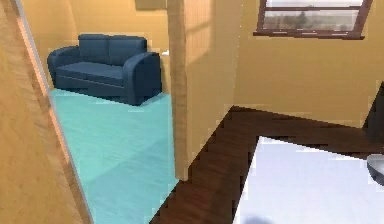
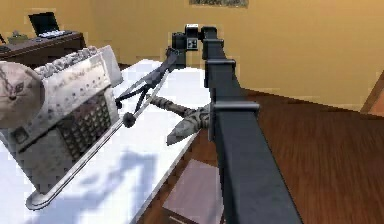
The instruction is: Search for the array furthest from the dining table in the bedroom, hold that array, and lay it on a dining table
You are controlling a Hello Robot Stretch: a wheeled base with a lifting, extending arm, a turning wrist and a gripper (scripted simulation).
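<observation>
— On the white worktop point(image 2: 140, 165), at the arm side view's left: see the array point(image 2: 65, 110)?
— Yes. Big, grey and white, with rows of little squares. Tipped, not lying flat, low corner down by the worktop.
— Why tipped like that?
— Maybe held up at one side by the tool point(image 2: 128, 105). Thin fingers right beside its edge. Just a guess, though.
— Got hold of it, then?
— Cannot tell. Too close to the worktop to know if hanging free or resting. Cannot tell how the fingers are set, either.
— And the long dark arm point(image 2: 235, 130)?
— Stretched far out along the worktop's side, with the tool turned in over the top. Likely done to keep the array away from the rim. Less chance of a fall onto the dark wood floor point(image 2: 320, 140).
— So which step?
— Looks like the laying-down step, close to the end. Not yet flat, so not done.
— What to watch for?
— Ease down slowly, low corner first. Could tip over or slide if let go too soon. Mind the small brown box point(image 2: 195, 200) on the floor by the arm.
— Anything else around?
— A laptop point(image 2: 45, 22) on a dark desk point(image 2: 50, 45) far behind. In the forward view, a blue sofa point(image 1: 105, 68) past a doorway point(image 1: 110, 100), and a window point(image 1: 315, 18) up at the right. No part in this job.
</observation>
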